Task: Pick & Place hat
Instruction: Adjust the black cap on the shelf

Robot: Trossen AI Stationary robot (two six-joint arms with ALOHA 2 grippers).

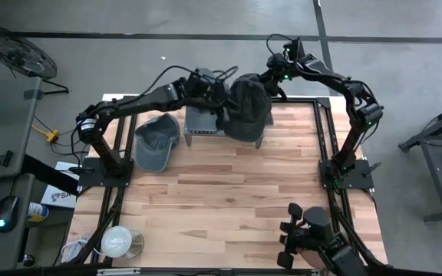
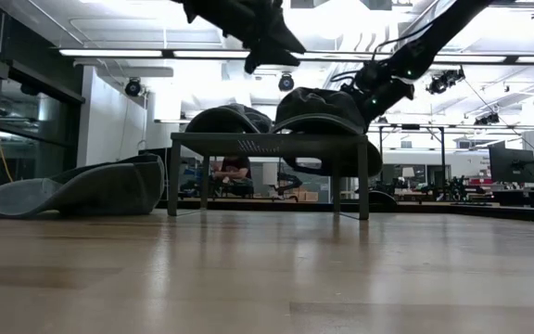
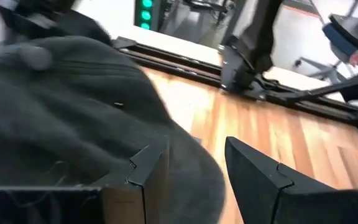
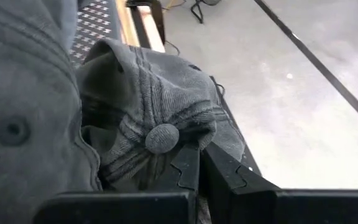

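While draped over the small grey stand (image 1: 206, 121) at the far edge of the table (image 1: 229, 192), dark grey hat (image 1: 248, 107) seen hanging partly past the stand's right front corner, crown uppermost, brim drooping below the platform in the low view (image 2: 327, 116); crown button (image 4: 161, 138) and radiating seams visible close up in the right wrist view, fabric bunched directly above the fingers.

Right gripper (image 1: 271, 80) at the hat's far right side, fingers (image 4: 225, 171) drawn together and clamped on a fold of the hat's cloth; arm reaching in from the right post (image 1: 347, 172) of the frame.

Left gripper (image 1: 219, 98) just beside the hat's left flank, above the stand; fingers (image 3: 260, 177) held apart, one of them against or just over the dark cloth in the left wrist view, contact not certain.

Second hat (image 1: 157, 140), lighter grey, lying on the table left of the stand, opening turned upward; shown in the low view (image 2: 82, 190) resting flat on the wood, apart from the stand's leg.

White bowl-like object (image 1: 117, 241) near the table's front left corner; dark camera mount (image 1: 305, 234) at the front right edge; floor fan (image 1: 10, 50) on the grey floor, far left; person seated in the room behind, glimpsed between the stand's legs (image 2: 235, 172).
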